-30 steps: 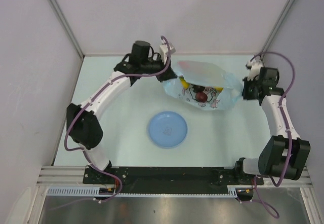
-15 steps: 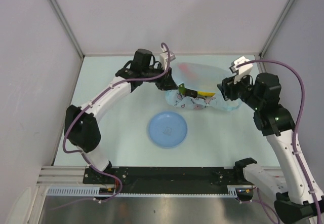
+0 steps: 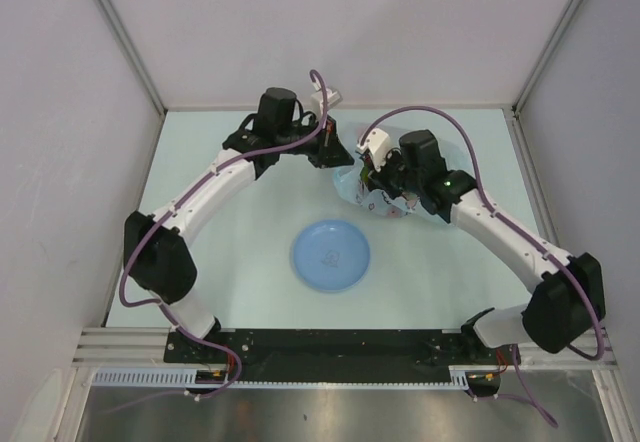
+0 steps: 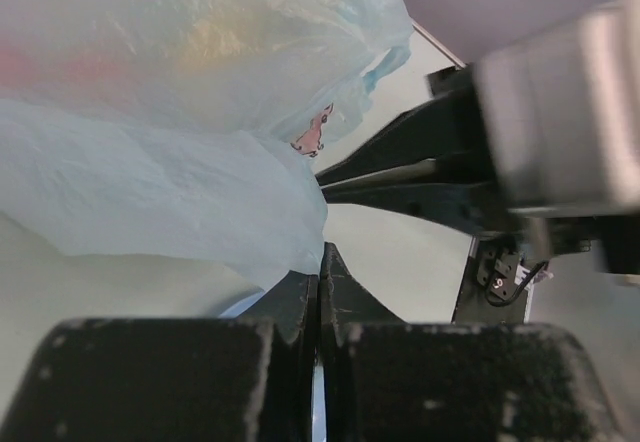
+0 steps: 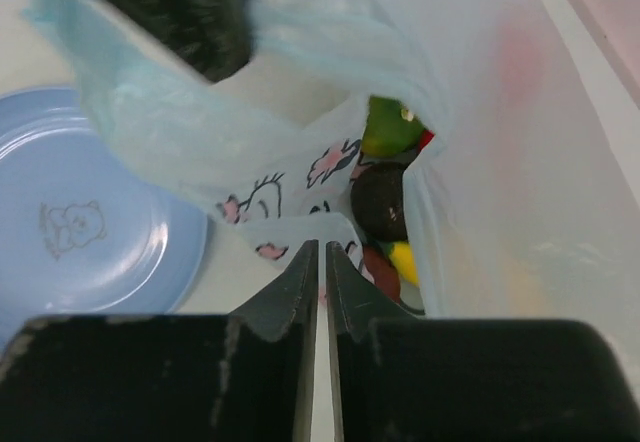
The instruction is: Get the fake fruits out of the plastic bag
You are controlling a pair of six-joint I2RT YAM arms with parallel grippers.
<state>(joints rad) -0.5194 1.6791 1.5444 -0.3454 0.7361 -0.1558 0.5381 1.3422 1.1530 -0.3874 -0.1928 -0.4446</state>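
Over the pale table (image 3: pixel 230 252), left pincer (image 4: pixel 320 267) pinches crinkly translucent plastic bag (image 4: pixel 150 182).

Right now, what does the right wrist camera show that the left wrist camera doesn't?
Only the right wrist view looks into the plastic bag: a green fruit, a dark maroon round one and some yellow fruit. Only the left wrist view shows the right arm crossing close by; fruit there is just faint colour through the plastic. Both show the pale-blue bag, with the left claw and the right claw each shut at its edge.
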